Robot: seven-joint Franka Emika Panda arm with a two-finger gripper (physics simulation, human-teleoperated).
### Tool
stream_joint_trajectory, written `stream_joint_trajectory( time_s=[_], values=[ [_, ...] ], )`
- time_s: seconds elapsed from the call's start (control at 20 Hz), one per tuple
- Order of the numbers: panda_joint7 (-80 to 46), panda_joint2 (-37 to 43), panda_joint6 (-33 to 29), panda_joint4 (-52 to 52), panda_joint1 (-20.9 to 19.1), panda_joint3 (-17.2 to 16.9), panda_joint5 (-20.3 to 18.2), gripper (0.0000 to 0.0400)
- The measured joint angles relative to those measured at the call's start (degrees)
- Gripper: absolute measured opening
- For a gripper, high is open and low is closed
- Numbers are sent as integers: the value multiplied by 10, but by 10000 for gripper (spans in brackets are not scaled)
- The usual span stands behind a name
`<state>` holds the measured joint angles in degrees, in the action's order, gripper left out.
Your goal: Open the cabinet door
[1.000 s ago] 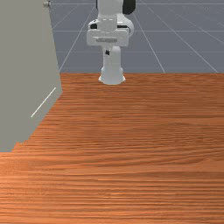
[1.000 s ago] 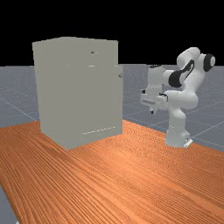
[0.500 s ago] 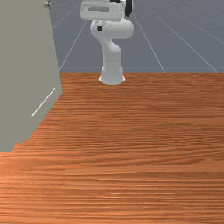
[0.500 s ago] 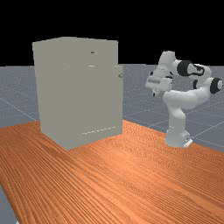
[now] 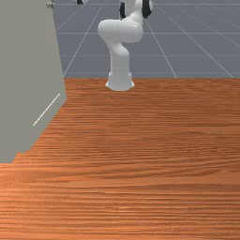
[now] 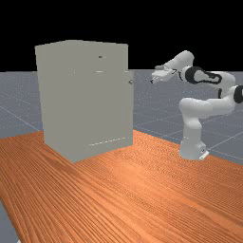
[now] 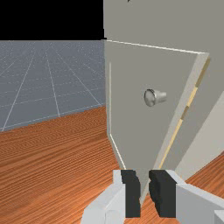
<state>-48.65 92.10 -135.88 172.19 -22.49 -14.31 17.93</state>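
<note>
In the far view my gripper (image 6: pixel 152 81) is held high, pointing toward the far view's left, apart from the grey cabinet (image 6: pixel 85 102) and its knob (image 6: pixel 131 82). The front view has the knob (image 5: pixel 50 4) at its upper left and a fingertip (image 5: pixel 80 2) at the top edge. Seen from the wrist, the gripper (image 7: pixel 145 192) is slightly open, a narrow gap between its black pads and nothing held. Beyond them stands the cabinet door (image 7: pixel 131 83) with its round metal knob (image 7: pixel 151 97). A narrow yellowish strip runs beside the door's edge; whether the door is ajar I cannot tell.
The wooden table (image 5: pixel 154 150) extends beneath the arm and cabinet. In the far view the cabinet rises left of the arm, and a floor with grid lines (image 6: pixel 14 99) lies behind.
My hand has risen and tilted from pointing down to pointing toward the cabinet side. The arm's elbow has shifted toward the far view's right. The cabinet has not moved.
</note>
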Motion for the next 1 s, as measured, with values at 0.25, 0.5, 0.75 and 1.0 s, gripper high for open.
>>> stream_joint_trajectory(
  time_s=[0.25, 0.5, 0.75, 1.0],
  values=[
    [-3, -27, -151, 5, -23, -45, 21, 301],
    [-5, -151, -345, 6, -16, -61, 41, 392],
    [-2, -279, -461, 0, -16, -78, 45, 392],
    [12, -283, -482, 2, -22, -108, 48, 392]
  ],
)
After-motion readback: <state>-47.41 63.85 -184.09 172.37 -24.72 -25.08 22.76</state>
